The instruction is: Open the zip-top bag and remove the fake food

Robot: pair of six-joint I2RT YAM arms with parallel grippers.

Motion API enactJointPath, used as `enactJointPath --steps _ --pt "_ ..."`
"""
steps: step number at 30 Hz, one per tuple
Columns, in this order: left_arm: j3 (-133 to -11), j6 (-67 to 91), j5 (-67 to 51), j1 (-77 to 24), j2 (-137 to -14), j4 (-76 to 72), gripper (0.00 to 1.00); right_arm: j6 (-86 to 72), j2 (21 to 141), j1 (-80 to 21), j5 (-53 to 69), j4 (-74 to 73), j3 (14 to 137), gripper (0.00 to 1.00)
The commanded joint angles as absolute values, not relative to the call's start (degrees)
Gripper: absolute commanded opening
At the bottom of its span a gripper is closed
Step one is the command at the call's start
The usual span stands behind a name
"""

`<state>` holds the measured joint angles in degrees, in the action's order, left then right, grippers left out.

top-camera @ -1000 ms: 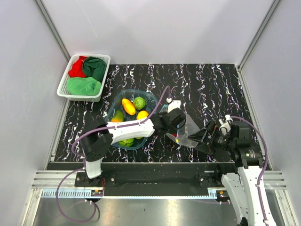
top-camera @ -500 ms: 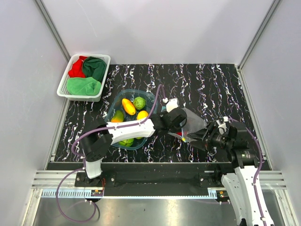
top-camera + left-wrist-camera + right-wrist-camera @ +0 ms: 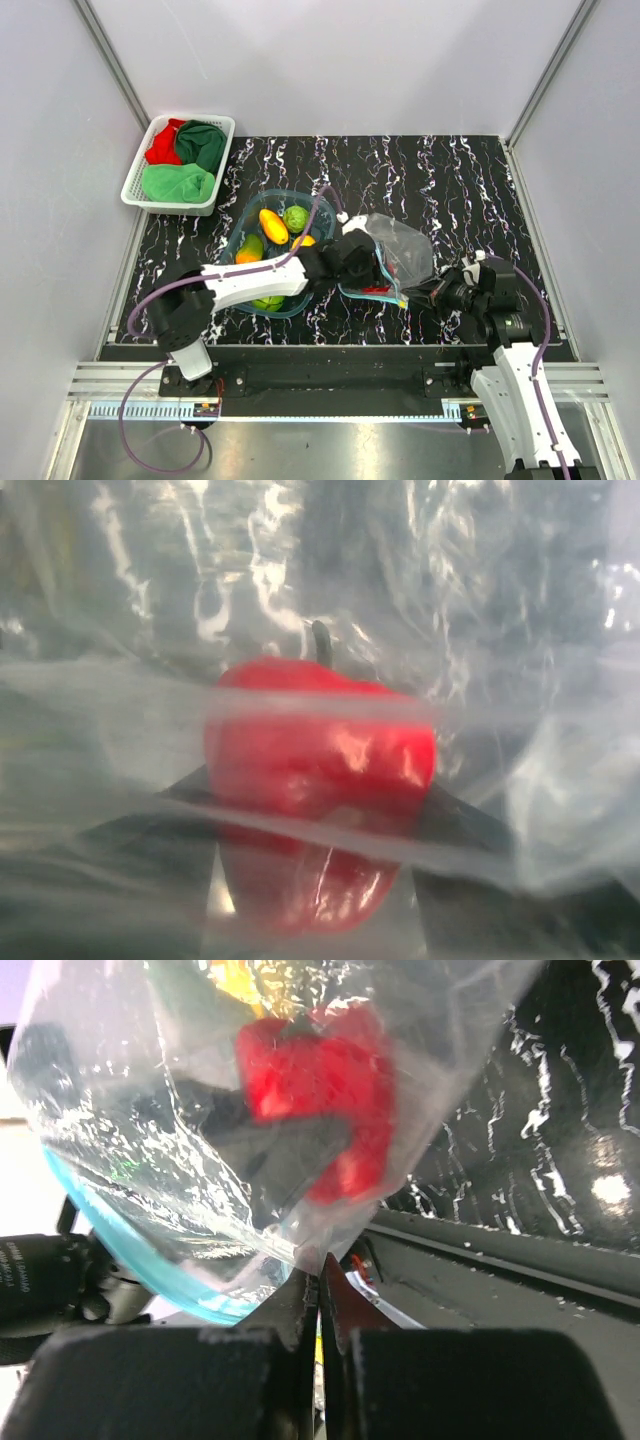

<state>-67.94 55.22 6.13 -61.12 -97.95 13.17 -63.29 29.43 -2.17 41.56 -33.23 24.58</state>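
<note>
The clear zip-top bag (image 3: 405, 245) stands puffed up over the table right of centre, its teal zip strip (image 3: 130, 1250) along the mouth. My left gripper (image 3: 372, 282) reaches into the bag's mouth. Its dark fingers (image 3: 460, 815) sit against both sides of a glossy red pepper (image 3: 320, 750), the fake food, seen through plastic film. My right gripper (image 3: 322, 1260) is shut on the bag's mouth edge by the zip's end, near the table's front edge (image 3: 418, 295). Through the bag in the right wrist view, the pepper (image 3: 310, 1070) shows red and blurred.
A translucent blue tub (image 3: 240, 240) left of the bag holds several fake fruits, among them a yellow-orange one (image 3: 272, 225) and a green one (image 3: 295, 217). A white basket (image 3: 135, 185) with red and green cloths stands at the back left. Grey walls close in both sides.
My right gripper has closed on the bag's mouth edge. The left gripper has shifted only a little, and the bag has risen and puffed up.
</note>
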Motion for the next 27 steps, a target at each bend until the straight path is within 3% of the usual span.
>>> enactJointPath --steps 1,6,10,16,21,27 --pt "-64.5 49.7 -4.0 -58.1 -90.0 10.1 0.0 -54.6 30.8 -2.3 36.0 -35.7 28.8 0.0" --pt "-62.6 50.7 -11.0 -56.2 -86.6 4.8 0.0 -49.0 31.5 -2.3 30.4 -38.1 30.4 0.0" --pt "-62.1 52.5 -3.5 -56.0 -85.4 1.6 0.0 -49.2 29.8 -2.3 34.4 -37.7 29.4 0.0" --pt "-64.3 55.7 -0.1 -55.5 -86.8 -2.0 0.0 -44.7 29.2 -2.3 27.9 -44.5 31.7 0.0" --pt "-64.8 54.3 8.4 -55.8 -85.5 -3.4 0.0 -46.4 32.0 -2.3 34.9 -42.0 30.3 0.0" --pt "-63.9 53.6 11.1 -56.0 -85.8 -10.5 0.0 -45.9 29.4 -2.3 30.6 -43.7 29.5 0.0"
